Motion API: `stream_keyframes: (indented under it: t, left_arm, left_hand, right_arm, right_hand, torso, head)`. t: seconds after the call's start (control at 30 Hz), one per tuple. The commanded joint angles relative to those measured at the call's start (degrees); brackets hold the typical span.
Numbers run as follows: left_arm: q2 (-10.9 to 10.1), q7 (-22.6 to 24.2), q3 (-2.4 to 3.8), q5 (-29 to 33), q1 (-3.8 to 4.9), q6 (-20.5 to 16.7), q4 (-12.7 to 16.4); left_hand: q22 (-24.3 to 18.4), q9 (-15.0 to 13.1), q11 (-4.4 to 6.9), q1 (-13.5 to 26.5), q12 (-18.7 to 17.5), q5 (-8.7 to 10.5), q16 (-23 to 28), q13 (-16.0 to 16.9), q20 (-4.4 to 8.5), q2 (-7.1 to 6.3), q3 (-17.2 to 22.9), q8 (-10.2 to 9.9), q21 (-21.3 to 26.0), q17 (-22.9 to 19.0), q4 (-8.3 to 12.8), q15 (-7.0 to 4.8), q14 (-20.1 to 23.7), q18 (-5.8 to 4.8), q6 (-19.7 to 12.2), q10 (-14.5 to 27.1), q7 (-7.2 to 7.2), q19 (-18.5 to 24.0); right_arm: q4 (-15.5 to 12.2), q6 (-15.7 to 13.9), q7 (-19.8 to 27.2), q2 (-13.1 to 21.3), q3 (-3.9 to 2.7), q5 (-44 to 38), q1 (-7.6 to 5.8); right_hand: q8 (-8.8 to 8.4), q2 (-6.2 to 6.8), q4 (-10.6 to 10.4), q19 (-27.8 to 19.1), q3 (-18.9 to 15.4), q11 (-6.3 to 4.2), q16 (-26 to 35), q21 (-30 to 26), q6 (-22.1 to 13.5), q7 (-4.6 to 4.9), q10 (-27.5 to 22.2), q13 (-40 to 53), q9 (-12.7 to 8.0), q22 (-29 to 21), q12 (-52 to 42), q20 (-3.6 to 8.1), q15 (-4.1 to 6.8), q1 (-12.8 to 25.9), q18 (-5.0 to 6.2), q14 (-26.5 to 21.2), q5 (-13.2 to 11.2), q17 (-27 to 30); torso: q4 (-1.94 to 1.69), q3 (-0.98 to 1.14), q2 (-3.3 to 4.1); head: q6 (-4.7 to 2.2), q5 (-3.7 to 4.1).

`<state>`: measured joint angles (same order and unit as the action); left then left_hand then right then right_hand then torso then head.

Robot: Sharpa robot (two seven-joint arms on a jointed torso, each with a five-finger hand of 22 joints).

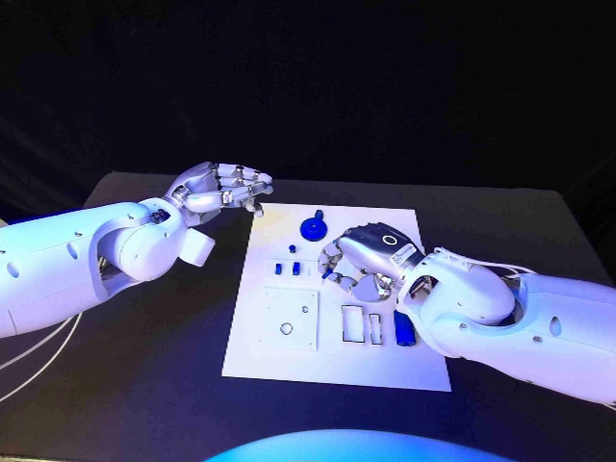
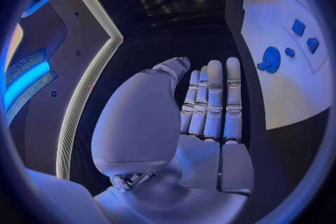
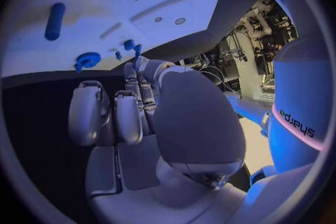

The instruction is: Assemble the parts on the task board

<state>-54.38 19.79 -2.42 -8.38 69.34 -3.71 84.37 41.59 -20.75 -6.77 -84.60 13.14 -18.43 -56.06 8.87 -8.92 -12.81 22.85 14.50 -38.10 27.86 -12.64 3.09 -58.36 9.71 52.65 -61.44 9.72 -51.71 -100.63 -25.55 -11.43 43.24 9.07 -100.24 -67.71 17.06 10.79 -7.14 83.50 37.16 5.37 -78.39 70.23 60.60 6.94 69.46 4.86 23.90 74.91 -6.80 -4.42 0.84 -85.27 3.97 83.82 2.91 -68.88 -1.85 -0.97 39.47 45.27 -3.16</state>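
The white task board (image 1: 273, 351) lies in the middle of the table. A round blue part (image 1: 313, 227) with a peg stands near its far edge, with small blue parts (image 1: 292, 269) beside it. A blue cylinder (image 1: 405, 333) lies by my right forearm. My right hand (image 1: 360, 256) hangs over the board's middle with its fingers curled down, the fingertips (image 3: 138, 64) close to a small blue part (image 3: 130, 45); whether they pinch it is hidden. My left hand (image 1: 225, 189) hovers off the board's far left corner, its fingers (image 2: 213, 103) partly open and holding nothing.
The board has a raised square plate (image 1: 292, 322) and two rectangular slots (image 1: 352, 323) on its near half. Black table (image 1: 141, 385) surrounds the board. The round blue part (image 2: 269, 60) and two small blue parts (image 2: 305, 36) lie to the right of the left hand.
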Motion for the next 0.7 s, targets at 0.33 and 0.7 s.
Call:
stream_keyframes:
  t: [0.33, 0.7]
  left_arm:
    - [0.72, 0.39, 0.04, 0.48, 0.01, 0.56, 0.43]
    - [1.01, 0.24, 0.04, 0.49, 0.01, 0.75, 0.43]
  left_hand:
    - [0.1, 0.11, -0.14, -0.75, -0.2, 0.13, -0.27, -0.08, 0.03, -0.06, 0.09, -0.22, -0.22, 0.13, 0.31, 0.02, 0.37, 0.55, -0.14, 0.21, 0.49, -0.04]
    - [0.1, 0.11, -0.14, -0.75, -0.2, 0.13, -0.27, -0.08, 0.03, -0.06, 0.09, -0.22, -0.22, 0.13, 0.31, 0.02, 0.37, 0.55, -0.14, 0.21, 0.49, -0.04]
  right_arm:
    - [2.9, 3.19, 0.84, -5.15, 0.62, -1.18, 2.86]
    - [4.05, 4.6, 0.67, -6.59, 0.8, -1.5, 3.58]
  right_hand:
    - [0.16, -0.23, 0.62, 0.16, 0.23, -2.1, -0.13, -0.09, 0.29, 0.09, 2.62, 0.06, 0.14, 6.32, 0.22, 0.11, 0.39, 0.43, -0.13, 2.28, 0.16, 0.15]
    - [0.14, -0.24, 0.68, 0.15, 0.28, -2.07, -0.17, -0.14, 0.26, 0.14, 2.61, 0.05, 0.17, 6.31, 0.29, 0.1, 0.39, 0.5, -0.12, 2.29, 0.16, 0.09]
  torso:
    - [0.04, 0.0, -0.01]
    - [-0.02, 0.02, 0.02]
  head:
    - [1.37, -2.48]
    - [2.22, -3.42]
